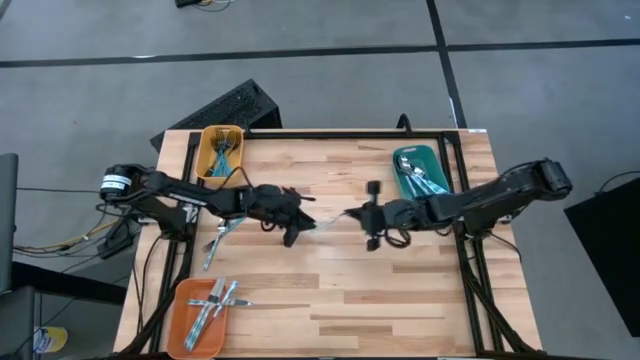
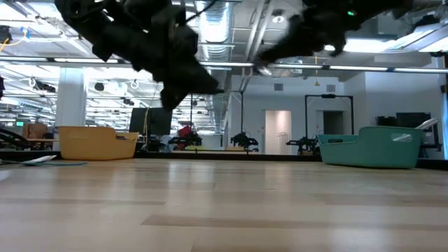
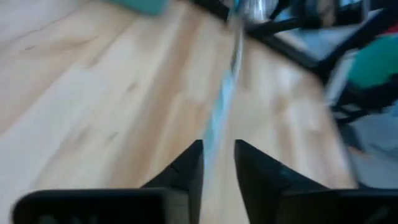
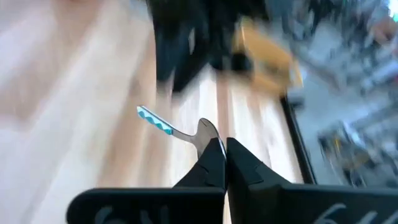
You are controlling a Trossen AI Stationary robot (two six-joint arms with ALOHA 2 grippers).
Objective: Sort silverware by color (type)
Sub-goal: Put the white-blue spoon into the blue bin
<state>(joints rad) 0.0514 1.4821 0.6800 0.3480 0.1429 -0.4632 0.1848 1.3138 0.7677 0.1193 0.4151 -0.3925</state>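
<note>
Above the middle of the pale wooden table (image 1: 330, 290), the two arms meet in what looks like a hand-over. The right gripper (image 4: 224, 146) is pinched tight on the silver head of a spoon with a light-blue patterned handle (image 4: 163, 127), the handle reaching toward the left arm. The left gripper (image 3: 217, 152) stands narrowly parted around that handle, seemingly letting go. The spoon probably belongs in the teal rectangular tray (image 1: 420, 172) by the right arm; other silverware (image 1: 217, 244) lies near the yellow tray (image 1: 205, 150) and orange tray (image 1: 180, 305)
</note>
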